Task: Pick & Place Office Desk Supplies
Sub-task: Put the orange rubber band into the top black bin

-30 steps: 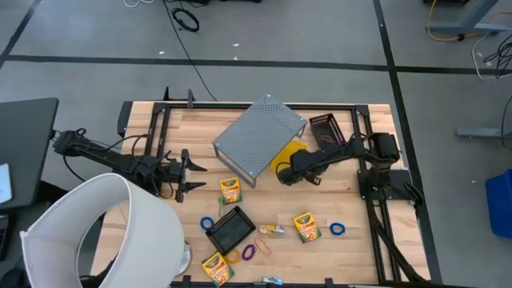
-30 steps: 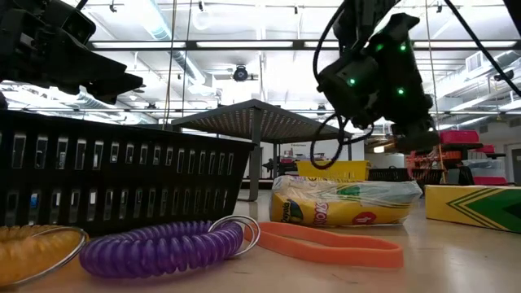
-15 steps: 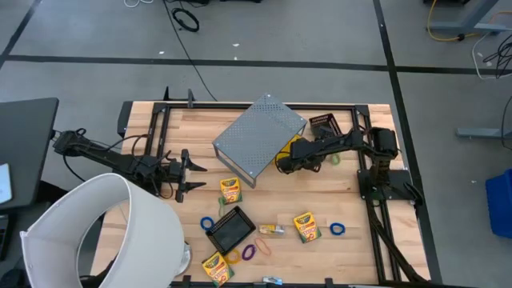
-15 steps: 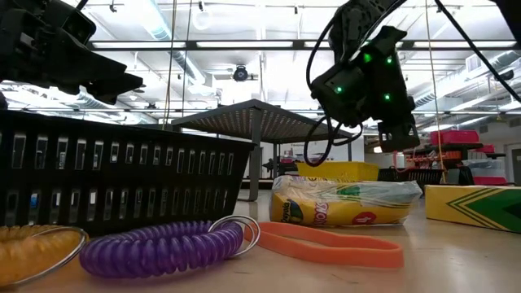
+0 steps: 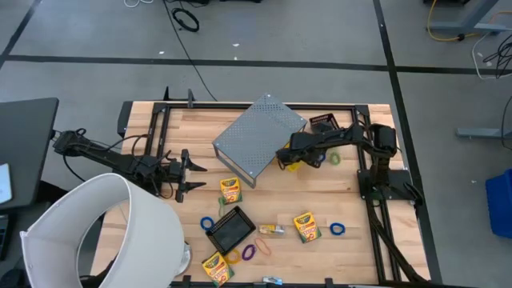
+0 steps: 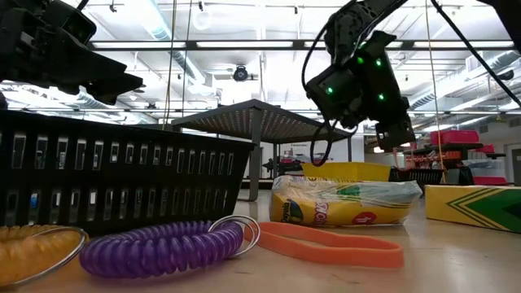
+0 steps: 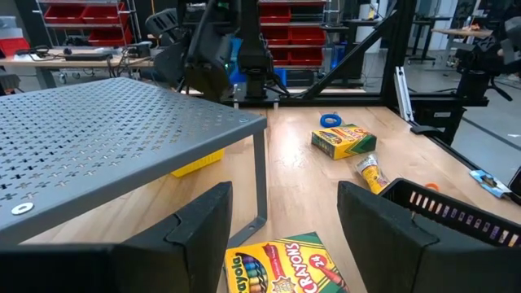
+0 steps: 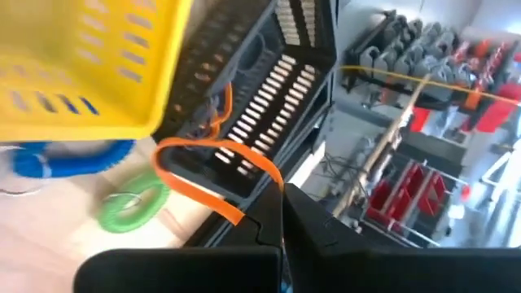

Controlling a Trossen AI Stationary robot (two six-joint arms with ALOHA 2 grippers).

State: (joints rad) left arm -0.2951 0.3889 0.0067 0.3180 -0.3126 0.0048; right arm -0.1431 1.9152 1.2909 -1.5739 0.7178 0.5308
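Observation:
My right gripper [image 5: 282, 158] is shut on a thin orange elastic loop [image 8: 213, 156]. It hovers by the yellow basket [image 8: 81, 65], which stands beside the grey perforated shelf [image 5: 260, 136]. A black basket [image 8: 269, 89] is just beyond the loop. Blue [image 8: 65, 159] and green [image 8: 134, 203] coil loops lie on the table below. My left gripper [image 5: 189, 170] waits open at the left, a crayon box [image 7: 285, 264] on the table ahead of its fingers. Two more crayon boxes [image 5: 305, 226] [image 5: 214, 268] and a small packet [image 5: 272, 230] lie toward the near edge. My right gripper pinches one end of the orange loop [image 8: 241, 213] between its two shut fingers. The fingers slant downward. The rest of the band arcs out ahead of the fingertips, lifted clear of the table and holding its open loop shape.
A big white cylinder [image 5: 112, 232] fills the near left corner. A small black basket [image 5: 232, 230] sits near the front with blue [image 5: 207, 223], purple [image 5: 249, 251] and orange [image 6: 326, 242] loops around it. Another blue loop [image 5: 337, 230] lies at the near right.
My right gripper has swung toward the table's far edge, rising slightly and staying shut on the orange loop, which has travelled with it. It now stands by the yellow basket's side away from the grey shelf.

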